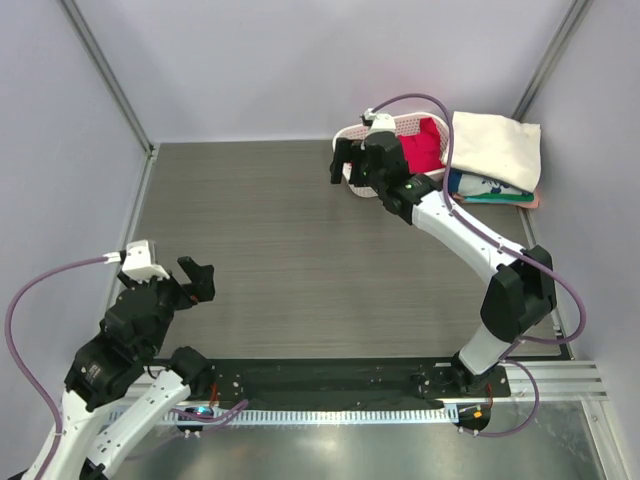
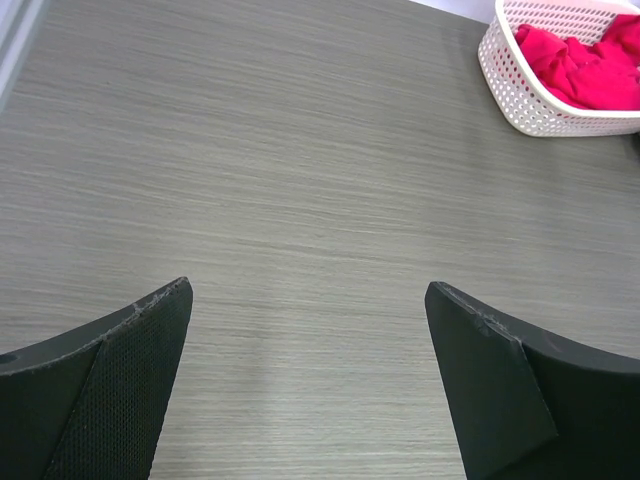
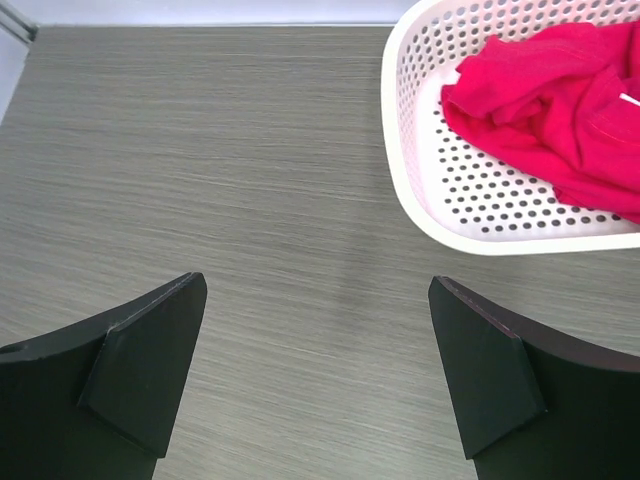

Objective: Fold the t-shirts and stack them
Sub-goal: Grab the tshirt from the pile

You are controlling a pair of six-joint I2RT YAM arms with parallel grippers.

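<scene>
top: high, looking down | wrists: close over table (image 2: 300, 150) | shared: basket (image 3: 420, 170)

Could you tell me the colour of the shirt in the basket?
Crimson-red shirt, clearest in right wrist view.

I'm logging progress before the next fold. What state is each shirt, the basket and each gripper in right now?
basket: upright on the table.
red t-shirt: crumpled, unfolded, inside the basket.
printed t-shirt: folded, beside the basket.
cream t-shirt: folded, lying on the printed t-shirt.
left gripper: open, empty.
right gripper: open, empty, near the basket.
</scene>
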